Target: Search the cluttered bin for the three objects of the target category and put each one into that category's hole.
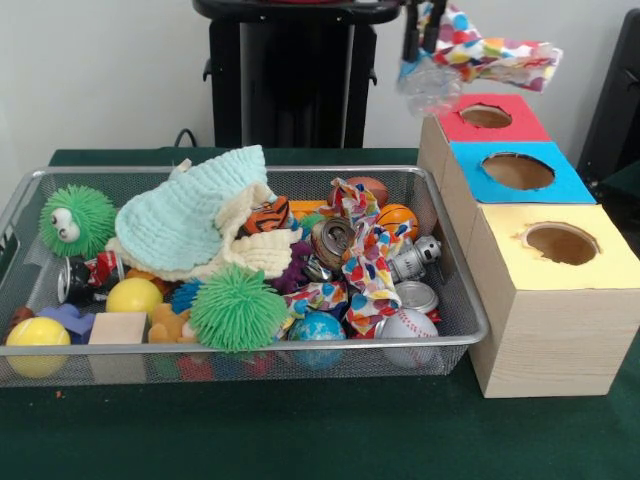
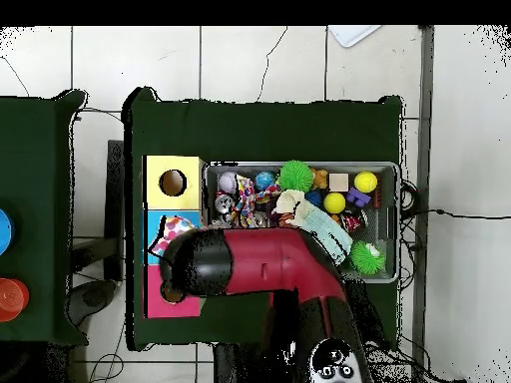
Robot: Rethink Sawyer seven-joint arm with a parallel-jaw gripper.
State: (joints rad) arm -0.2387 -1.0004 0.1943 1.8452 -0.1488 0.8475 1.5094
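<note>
Gripper (image 1: 424, 45) high at far right, left of the red hole (image 1: 486, 116), fingers pinching a clear wrinkly plastic bottle (image 1: 430, 88) that hangs just over the box's far corner, with a bright spotted cloth (image 1: 495, 52) caught up alongside and trailing right. Box row right of the bin: red top farthest, blue hole (image 1: 518, 171) in the middle, yellow hole (image 1: 561, 243) nearest, all three openings uncovered. Wire bin (image 1: 465, 298) crowded: pale blue knitted cloth (image 1: 195, 215) heaped at centre, green spiky ball (image 1: 238, 308) near the front, green googly-eyed ball (image 1: 76, 220) at far left, yellow ball (image 1: 38, 335) in the near left corner, baseball (image 1: 408, 328) near right, drink can (image 1: 415, 296) beside it. Bin's right rim close against the boxes. Open green table (image 1: 300, 430) along the near side. From overhead, red arm (image 2: 269, 264) covering the red box and part of the bin.
</note>
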